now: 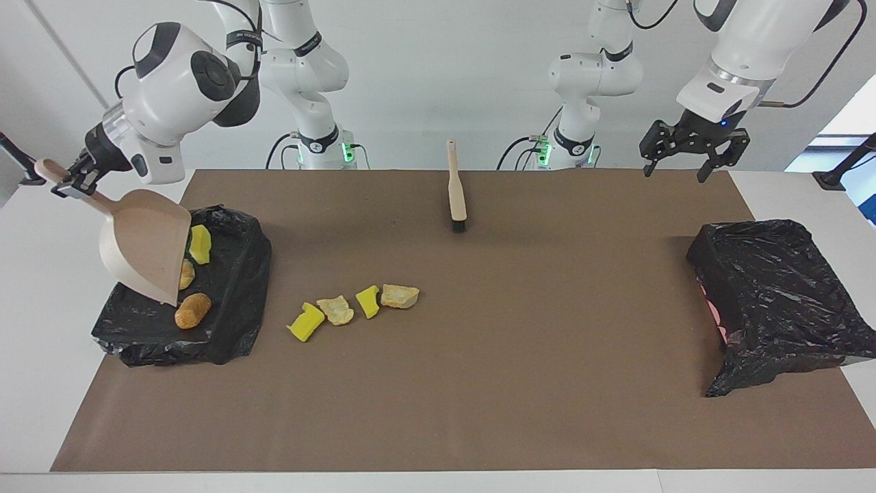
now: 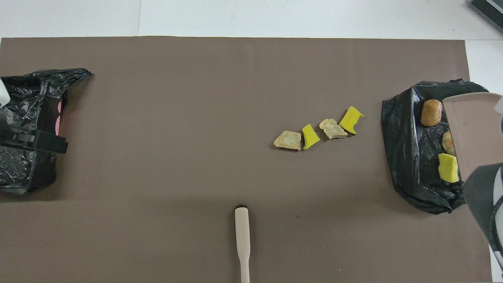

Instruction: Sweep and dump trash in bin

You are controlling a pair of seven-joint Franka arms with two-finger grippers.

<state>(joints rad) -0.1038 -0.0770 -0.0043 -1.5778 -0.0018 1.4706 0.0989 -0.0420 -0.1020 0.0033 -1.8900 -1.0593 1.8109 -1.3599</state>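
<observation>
Several pieces of trash lie in a row on the brown mat: yellow sponge bits [image 1: 306, 322] [image 2: 351, 120] and tan lumps [image 1: 400, 296] [image 2: 288, 140]. Three more lie in the black-bagged bin [image 1: 233, 301] [image 2: 412, 165]: a yellow sponge [image 1: 200, 244] [image 2: 448, 168] and two tan-orange lumps [image 1: 192, 310] [image 2: 431, 112]. My right gripper [image 1: 67, 185] is shut on the handle of the beige dustpan [image 1: 147, 250] [image 2: 471, 133], which tilts steeply, mouth down, over the bin. My left gripper [image 1: 674, 170] [image 2: 35, 140] hangs open and empty, high over the left arm's end of the table.
The beige brush [image 1: 455, 188] [image 2: 242, 239] lies on the mat near the robots, bristles pointing away from them. A second black-bagged container [image 1: 780, 294] [image 2: 23, 118] sits at the left arm's end. The brown mat [image 1: 479, 383] covers most of the white table.
</observation>
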